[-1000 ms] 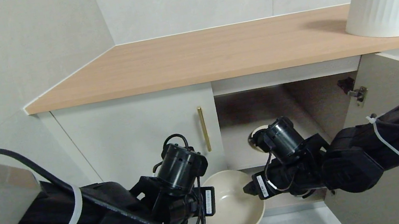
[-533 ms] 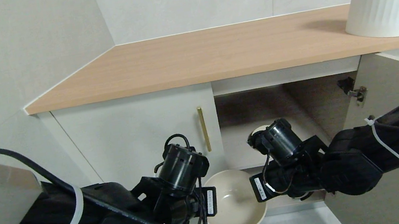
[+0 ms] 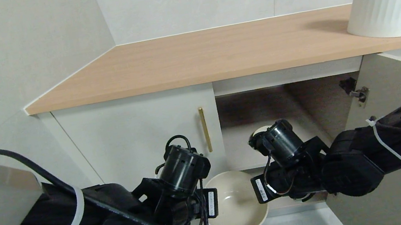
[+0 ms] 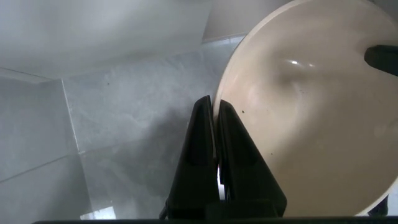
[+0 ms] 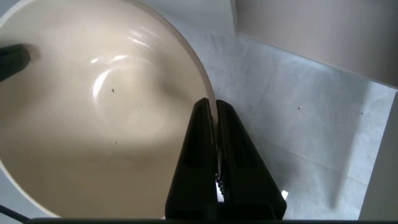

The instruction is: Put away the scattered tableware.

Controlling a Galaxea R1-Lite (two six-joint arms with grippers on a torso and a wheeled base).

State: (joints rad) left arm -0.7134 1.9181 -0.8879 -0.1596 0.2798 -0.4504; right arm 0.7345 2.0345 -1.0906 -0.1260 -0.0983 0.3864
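left tool (image 4: 216,107) clamped on bowl (image 3: 235,207) left rim | right tool (image 5: 216,109) clamped on right rim | bowl held low, just in front of open cabinet (image 3: 264,106) under counter (image 3: 195,57) | step: stowing | next: left tool lets go, right arm alone takes bowl to cabinet

Soft even light, shadowed cupboard (image 3: 260,108) interior, small glare inside the bowl (image 3: 237,210).

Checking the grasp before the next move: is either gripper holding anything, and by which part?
Both hold the cream bowl by its rim, on opposite sides: the left gripper and the right gripper are each shut on the rim's edge.
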